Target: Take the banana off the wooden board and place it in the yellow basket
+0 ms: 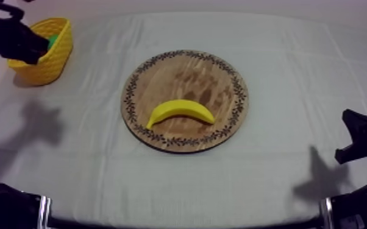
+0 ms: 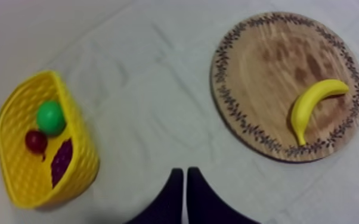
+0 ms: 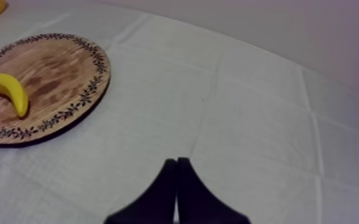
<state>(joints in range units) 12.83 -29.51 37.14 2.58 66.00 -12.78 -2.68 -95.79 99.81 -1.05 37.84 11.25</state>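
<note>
The right gripper [image 3: 176, 162] (fingers pressed together in a narrow wedge) hangs over bare cloth [image 3: 253, 119], well apart from the wooden board [image 3: 56, 71]. The banana [image 3: 6, 88] lies inside the board's patterned rim.

Left hand [image 2: 184, 174] and right hand [image 3: 176, 163] both closed
</note>
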